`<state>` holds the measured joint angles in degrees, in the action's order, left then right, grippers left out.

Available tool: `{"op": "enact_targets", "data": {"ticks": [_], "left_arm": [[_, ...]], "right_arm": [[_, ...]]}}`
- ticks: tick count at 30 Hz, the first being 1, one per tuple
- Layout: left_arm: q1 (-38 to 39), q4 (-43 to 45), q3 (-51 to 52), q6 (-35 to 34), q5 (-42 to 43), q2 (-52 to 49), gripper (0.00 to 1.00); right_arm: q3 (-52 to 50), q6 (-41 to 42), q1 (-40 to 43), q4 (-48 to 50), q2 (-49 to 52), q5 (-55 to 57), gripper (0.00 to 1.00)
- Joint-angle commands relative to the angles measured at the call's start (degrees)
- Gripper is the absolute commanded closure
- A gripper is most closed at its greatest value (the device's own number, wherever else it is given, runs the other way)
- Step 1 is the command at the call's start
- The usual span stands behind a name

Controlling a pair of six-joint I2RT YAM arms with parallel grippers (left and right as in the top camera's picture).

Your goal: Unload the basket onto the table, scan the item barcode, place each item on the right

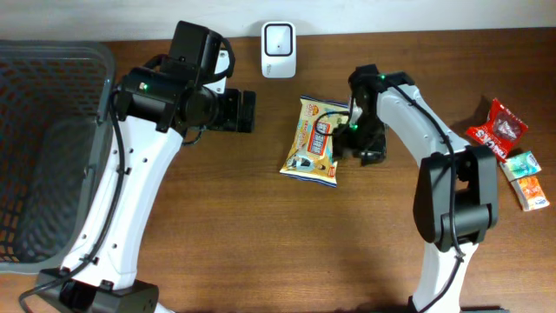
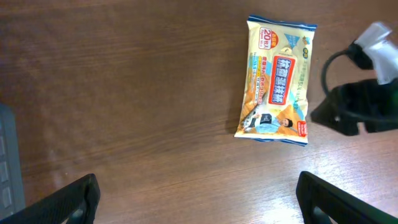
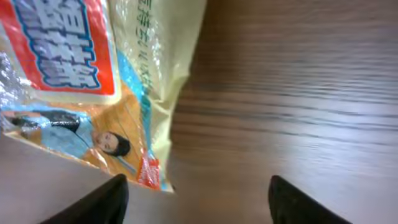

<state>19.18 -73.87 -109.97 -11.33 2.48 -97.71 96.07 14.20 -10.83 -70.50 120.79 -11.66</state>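
While I count one packet (image 1: 314,142) flat on the table (image 1: 261,226), one scanner (image 1: 278,37) sits just beyond its top edge. Left of the packet my left gripper (image 1: 246,111) hangs spread wide, empty. At the packet's right edge my right gripper (image 1: 356,146) has its jaws apart, gripping nothing. Three small packs (image 1: 519,163) lie well right; one basket (image 1: 52,130) far left. Open wood borders the packet's other sides.

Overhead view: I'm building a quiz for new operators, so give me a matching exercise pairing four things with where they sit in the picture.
Things:
1. white scanner
2. yellow packet
3. grey basket
4. red packet

Places:
A. far left
B. far right
C. top centre
D. middle of the view

Pairs: 1-C, 2-D, 3-A, 4-B
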Motion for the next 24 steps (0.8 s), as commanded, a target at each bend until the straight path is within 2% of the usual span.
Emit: {"op": "enact_targets", "data": {"ticks": [1,2,3,4,5,6,7,13,14,15,17,19,20,21,24], "left_arm": [[0.2,0.1,-0.2,0.7,-0.4,0.6,0.01],[0.2,0.1,-0.2,0.7,-0.4,0.6,0.01],[0.2,0.1,-0.2,0.7,-0.4,0.6,0.01],[0.2,0.1,-0.2,0.7,-0.4,0.6,0.01],[0.2,0.1,-0.2,0.8,-0.4,0.6,0.01],[0.2,0.1,-0.2,0.7,-0.4,0.6,0.01],[0.2,0.1,-0.2,0.7,-0.4,0.6,0.01],[0.2,0.1,-0.2,0.7,-0.4,0.6,0.01],[0.2,0.1,-0.2,0.8,-0.4,0.6,0.01],[0.2,0.1,-0.2,0.7,-0.4,0.6,0.01],[0.2,0.1,-0.2,0.8,-0.4,0.6,0.01],[0.2,0.1,-0.2,0.7,-0.4,0.6,0.01],[0.2,0.1,-0.2,0.7,-0.4,0.6,0.01],[0.2,0.1,-0.2,0.7,-0.4,0.6,0.01],[0.2,0.1,-0.2,0.7,-0.4,0.6,0.01]], "right_arm": [[6.8,-1.4,0.0,-2.1,-2.2,1.7,0.21],[7.0,-2.0,-0.9,1.0,-2.2,-2.0,0.15],[6.6,-1.9,-2.0,4.0,-2.1,-3.3,0.14],[5.5,-1.6,-3.5,7.7,-2.0,-1.5,0.14],[5.2,2.2,-4.3,8.4,-1.3,3.7,0.12],[4.9,5.8,-4.3,8.4,-0.4,6.4,0.06],[4.6,6.1,-4.1,8.6,0.5,5.9,0.00],[4.3,6.0,-4.2,11.6,8.7,1.5,0.00],[4.3,6.0,-4.2,13.2,10.1,0.7,0.09],[4.3,6.0,-4.2,14.0,10.7,0.7,0.24],[4.3,5.6,-4.2,15.6,10.8,0.7,0.96],[4.9,5.6,-3.4,14.6,10.4,-0.8,0.96],[7.0,5.6,-2.2,11.9,10.0,-6.4,0.96],[10.3,2.8,-0.3,8.6,9.4,-17.6,0.96],[14.3,2.9,5.1,5.9,7.8,-48.2,0.96]]}}
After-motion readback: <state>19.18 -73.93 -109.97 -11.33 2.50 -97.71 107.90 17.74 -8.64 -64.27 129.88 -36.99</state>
